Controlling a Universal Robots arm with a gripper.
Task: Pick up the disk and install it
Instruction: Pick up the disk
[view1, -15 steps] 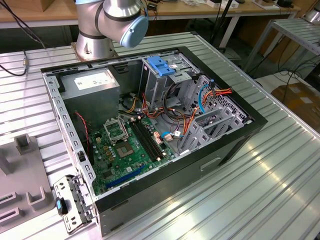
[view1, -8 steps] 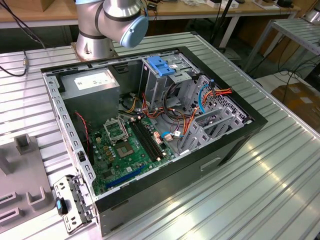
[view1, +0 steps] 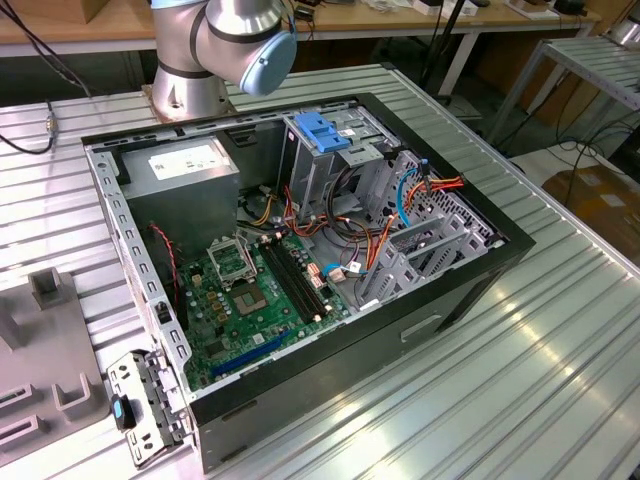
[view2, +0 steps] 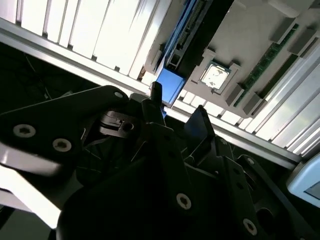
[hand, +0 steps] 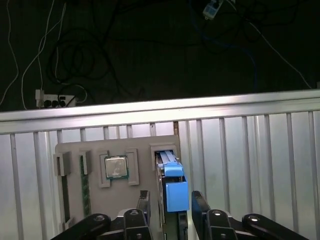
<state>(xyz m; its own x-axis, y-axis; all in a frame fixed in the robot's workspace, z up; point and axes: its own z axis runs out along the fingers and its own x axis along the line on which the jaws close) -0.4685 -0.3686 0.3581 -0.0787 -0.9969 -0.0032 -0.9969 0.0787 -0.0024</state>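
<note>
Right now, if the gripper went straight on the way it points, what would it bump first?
Probably the flat dark grey disk with blue plastic rails, standing on edge in the pale grey tray. The gripper straddles it, open, so its fingers might reach the tray; depth is unclear.

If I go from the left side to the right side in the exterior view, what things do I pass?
Grey holder tray → power-supply box → blue-handled metal cage → orange cables.
</note>
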